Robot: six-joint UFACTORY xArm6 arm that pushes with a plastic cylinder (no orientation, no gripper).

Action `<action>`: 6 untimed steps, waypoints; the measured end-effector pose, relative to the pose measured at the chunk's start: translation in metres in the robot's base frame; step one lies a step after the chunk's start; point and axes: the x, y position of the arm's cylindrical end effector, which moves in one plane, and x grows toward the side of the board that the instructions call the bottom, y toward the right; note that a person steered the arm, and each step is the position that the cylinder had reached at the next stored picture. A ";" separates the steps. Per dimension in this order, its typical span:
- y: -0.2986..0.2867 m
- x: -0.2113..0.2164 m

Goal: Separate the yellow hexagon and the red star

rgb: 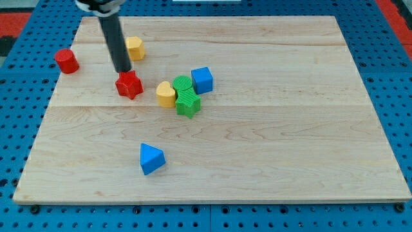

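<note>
Looking down at the pale wooden board (270,148), with its long grain lines and planked seams, I see it lying on a blue pegboard surface (19,129) dotted with holes. The small blocks look like matte plastic, some with ribbed printed faces. The red star (129,84) sits toward the view's upper left, its points blunt and chunky, and the yellow hexagon (134,48) lies just above it toward the view's top, apart from it by a narrow gap. The dark rod comes down from the view's top edge, leaning slightly, and my tip (123,71) ends between those two blocks, right at the star's upper edge and just left of the hexagon; whether it touches the star I cannot tell. There is no claw here, only the plain rod end. A red cylinder (66,60) stands at the board's left edge. Near the middle, a yellow heart (166,94), a green cylinder (183,84), a green star (188,103) and a blue cube (202,79) huddle together, touching. A blue triangular block (151,158) lies alone lower down.
</note>
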 end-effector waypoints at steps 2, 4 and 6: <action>0.012 0.036; 0.015 0.002; -0.022 -0.084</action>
